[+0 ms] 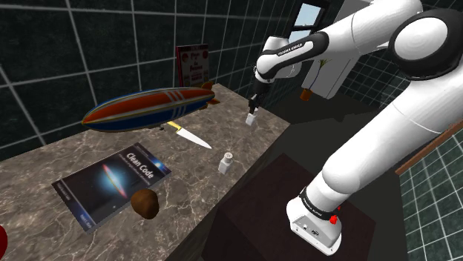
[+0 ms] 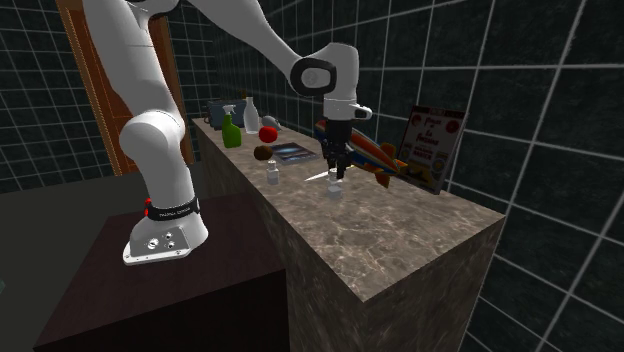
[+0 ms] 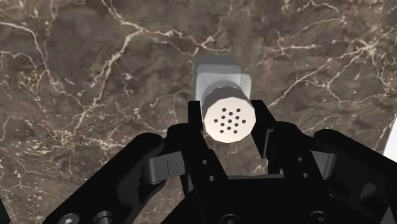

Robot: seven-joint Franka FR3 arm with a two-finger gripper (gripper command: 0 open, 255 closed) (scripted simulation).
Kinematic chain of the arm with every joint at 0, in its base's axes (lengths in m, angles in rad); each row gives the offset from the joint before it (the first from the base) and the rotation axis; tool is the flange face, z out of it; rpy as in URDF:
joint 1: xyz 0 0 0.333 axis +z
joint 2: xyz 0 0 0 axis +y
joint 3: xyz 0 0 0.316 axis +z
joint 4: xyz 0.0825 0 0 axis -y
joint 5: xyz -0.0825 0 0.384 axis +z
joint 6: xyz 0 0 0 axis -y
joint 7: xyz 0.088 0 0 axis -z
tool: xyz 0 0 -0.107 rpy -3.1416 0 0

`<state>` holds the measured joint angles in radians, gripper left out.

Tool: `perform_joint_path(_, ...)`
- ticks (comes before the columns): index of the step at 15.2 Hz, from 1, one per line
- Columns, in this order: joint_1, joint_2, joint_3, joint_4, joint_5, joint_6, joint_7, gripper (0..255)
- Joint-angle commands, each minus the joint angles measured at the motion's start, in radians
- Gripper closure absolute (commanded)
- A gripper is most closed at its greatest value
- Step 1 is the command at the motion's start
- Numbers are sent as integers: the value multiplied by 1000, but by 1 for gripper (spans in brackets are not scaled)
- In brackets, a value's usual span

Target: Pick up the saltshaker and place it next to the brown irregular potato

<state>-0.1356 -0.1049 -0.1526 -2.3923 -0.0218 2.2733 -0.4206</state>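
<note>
My black gripper (image 1: pixel 253 109) is shut on a pale saltshaker (image 1: pixel 252 118) near the counter's far end. Seen from the wrist, its round perforated cap (image 3: pixel 229 119) sits clasped between the fingers (image 3: pixel 196 118) over the marble, and I cannot tell whether its base touches the surface. In the second exterior view the gripper (image 2: pixel 337 172) points straight down at the counter. A second small shaker (image 1: pixel 225 162) stands free near the front edge. The brown lumpy potato (image 1: pixel 145 203) lies by the book's corner, far from the gripper toward the shoulder view's left.
A dark "Clean Code" book (image 1: pixel 111 182) lies flat beside the potato. A knife (image 1: pixel 189 135) and a red-and-blue airship toy (image 1: pixel 148 107) lie between it and the gripper. A red box (image 1: pixel 193 65) leans on the wall. Bottles (image 2: pixel 232 130) and an apple (image 2: pixel 267 133) stand at the counter's other end.
</note>
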Motion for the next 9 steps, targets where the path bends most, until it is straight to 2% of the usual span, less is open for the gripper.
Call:
perform_joint_path(1,0,-18,0,12,-3,-30,2,255)
perform_joint_path(9,-1,-74,4,69,-10,-143,8,255)
